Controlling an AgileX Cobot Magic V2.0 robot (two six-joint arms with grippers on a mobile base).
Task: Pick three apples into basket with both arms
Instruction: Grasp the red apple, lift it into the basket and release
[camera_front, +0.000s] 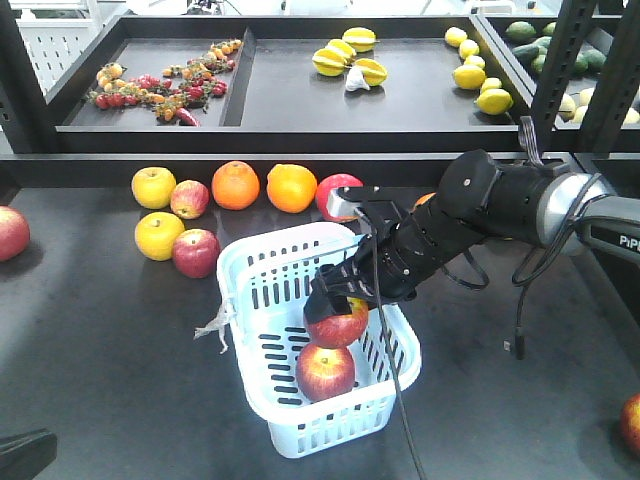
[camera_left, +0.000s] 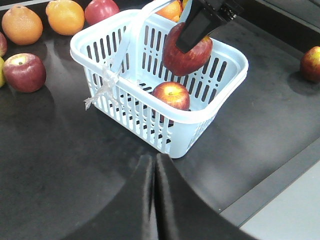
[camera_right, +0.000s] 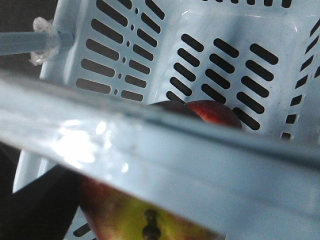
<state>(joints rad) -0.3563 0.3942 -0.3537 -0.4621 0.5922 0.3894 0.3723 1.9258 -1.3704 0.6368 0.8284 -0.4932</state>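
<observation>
Dark counter (camera_front: 110, 380); right pincer (camera_front: 345, 300) clamps a firm, smooth apple (camera_front: 337, 325) by its sides, basket (camera_front: 262, 400) beneath; left pincer (camera_left: 154, 165) closed, empty.

Red, yellow-streaked apples (camera_front: 325, 372), pale blue slotted basket (camera_front: 262, 270), orange oranges (camera_front: 236, 185)
</observation>
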